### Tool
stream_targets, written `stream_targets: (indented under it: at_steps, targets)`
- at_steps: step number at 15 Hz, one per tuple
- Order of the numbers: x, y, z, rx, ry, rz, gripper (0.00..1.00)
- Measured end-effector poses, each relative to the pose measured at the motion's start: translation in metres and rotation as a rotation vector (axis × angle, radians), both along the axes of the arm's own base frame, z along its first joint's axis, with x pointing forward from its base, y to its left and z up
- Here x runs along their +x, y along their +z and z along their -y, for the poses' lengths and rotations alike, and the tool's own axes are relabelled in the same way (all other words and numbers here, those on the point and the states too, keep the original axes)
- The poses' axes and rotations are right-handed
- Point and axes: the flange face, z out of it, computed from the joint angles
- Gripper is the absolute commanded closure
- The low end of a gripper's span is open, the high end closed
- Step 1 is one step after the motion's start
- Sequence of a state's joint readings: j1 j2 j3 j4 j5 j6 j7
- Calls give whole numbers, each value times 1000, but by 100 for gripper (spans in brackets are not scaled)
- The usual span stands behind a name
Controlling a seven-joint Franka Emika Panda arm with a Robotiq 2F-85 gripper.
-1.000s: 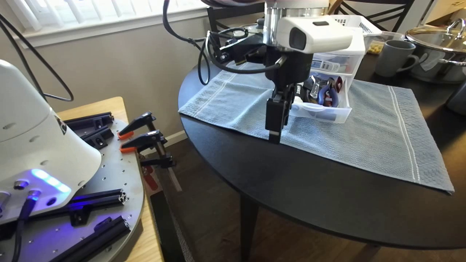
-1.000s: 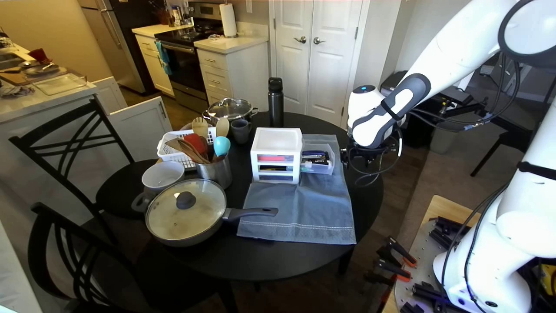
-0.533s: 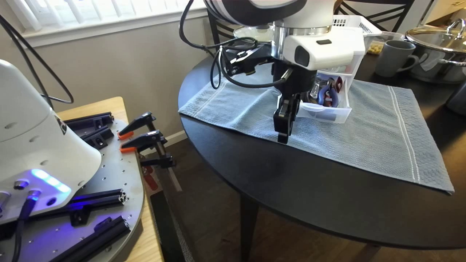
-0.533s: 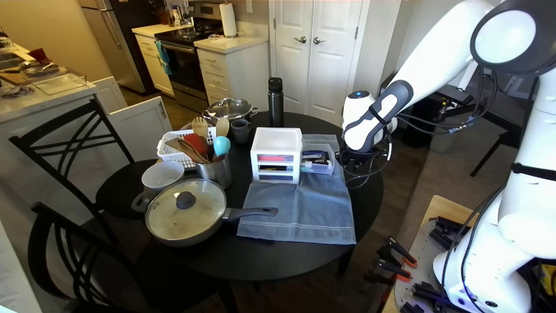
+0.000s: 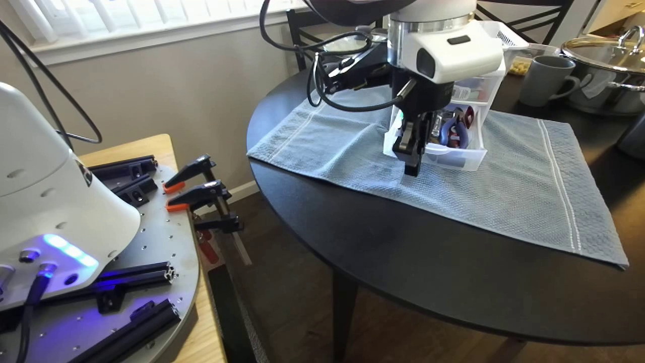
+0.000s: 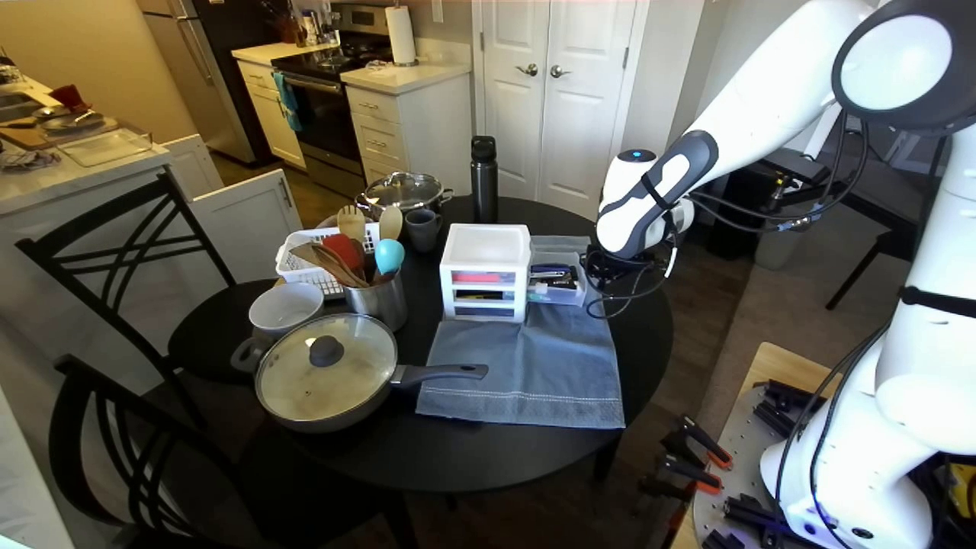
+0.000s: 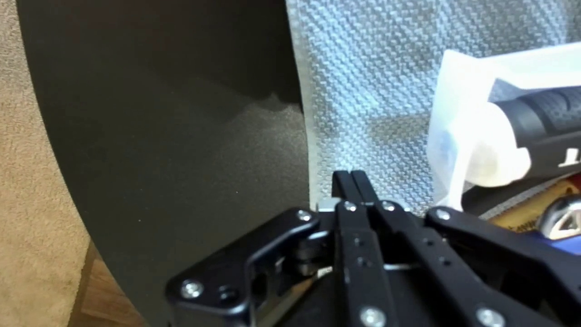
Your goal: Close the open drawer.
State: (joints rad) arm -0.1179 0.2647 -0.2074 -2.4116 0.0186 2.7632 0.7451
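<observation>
The open drawer (image 5: 455,158) is a clear plastic bin holding tools, pulled out from a small white drawer unit (image 6: 486,244) on a blue-grey towel. In an exterior view its open end (image 6: 573,296) faces the arm. My gripper (image 5: 412,170) points down just in front of the drawer's front, hiding part of it in that exterior view. In the wrist view the gripper (image 7: 350,176) has its fingertips together, nothing between them, over the towel; the drawer's front wall (image 7: 447,136) stands to their right, with a gap visible between. Contact does not show.
The towel (image 5: 509,186) lies under the unit on a round black table (image 5: 403,252). Beyond the unit are a grey mug (image 5: 545,80), a steel pot (image 6: 408,192) and a dark bottle (image 6: 484,179). A lidded pan (image 6: 328,374) has its handle reaching over the towel.
The fingers have come together. My gripper has moved toward the drawer's front and ends slightly lower than before. The drawer has not visibly moved.
</observation>
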Motion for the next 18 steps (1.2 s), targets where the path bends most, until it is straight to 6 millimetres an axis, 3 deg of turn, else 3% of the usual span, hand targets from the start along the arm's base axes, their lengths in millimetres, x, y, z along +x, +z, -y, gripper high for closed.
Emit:
stream_targets:
  at_steps: [18]
  targets:
    - [52, 30, -65, 67, 70, 117, 96]
